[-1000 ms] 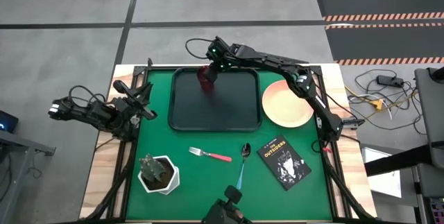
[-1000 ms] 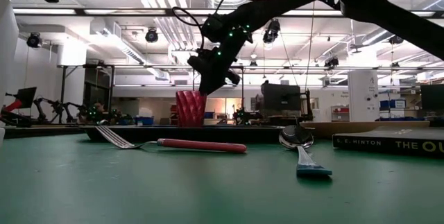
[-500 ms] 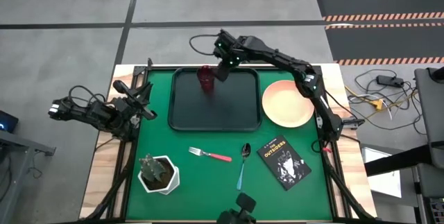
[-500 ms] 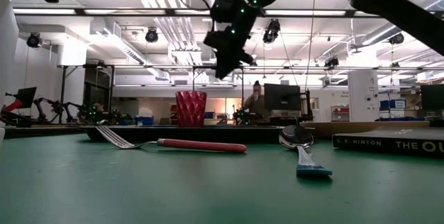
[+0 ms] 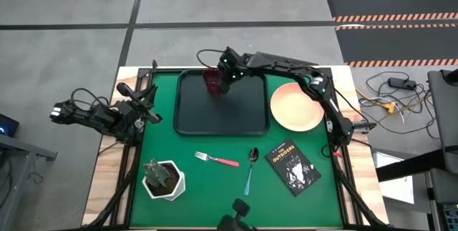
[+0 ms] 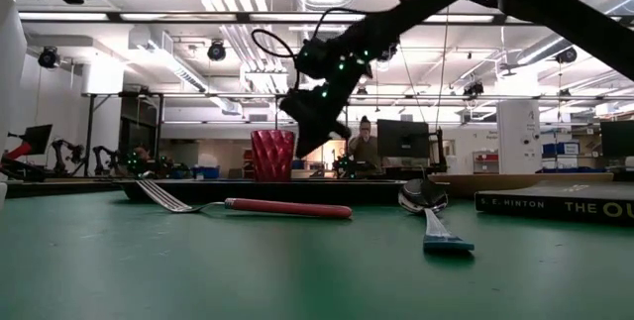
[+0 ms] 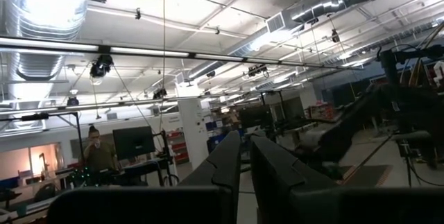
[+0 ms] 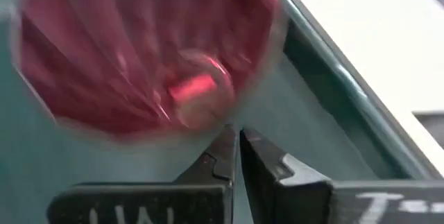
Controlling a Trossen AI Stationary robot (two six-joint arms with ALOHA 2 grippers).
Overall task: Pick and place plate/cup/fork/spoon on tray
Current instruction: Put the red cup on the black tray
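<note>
The dark red cup (image 5: 212, 82) stands upright on its base in the far part of the black tray (image 5: 189, 120); it also shows in the low view (image 6: 271, 155). My right gripper (image 5: 226, 81) is shut just right of the cup, its fingertips (image 8: 226, 151) low beside the cup's rim (image 8: 229, 113). The peach plate (image 5: 296, 106) lies on the table right of the tray. The fork (image 5: 217, 160) and the spoon (image 5: 250, 168) lie near the front edge. My left gripper (image 5: 148, 104) is shut at the table's left edge. My right gripper's shut fingertips (image 8: 226, 151) stand right beside the cup's rim (image 8: 229, 113), slanting down from the table's right side. I cannot tell whether they touch the cup. The cup stands upright on the tray.
A black book (image 5: 293, 167) lies at the front right, next to the spoon. A white pot with a green plant (image 5: 164, 179) stands at the front left. Bare green mat lies between the tray and the fork.
My right gripper first rose from the cup and moved a little to the right, then came back down beside the cup. The cup has stayed upright on the tray.
</note>
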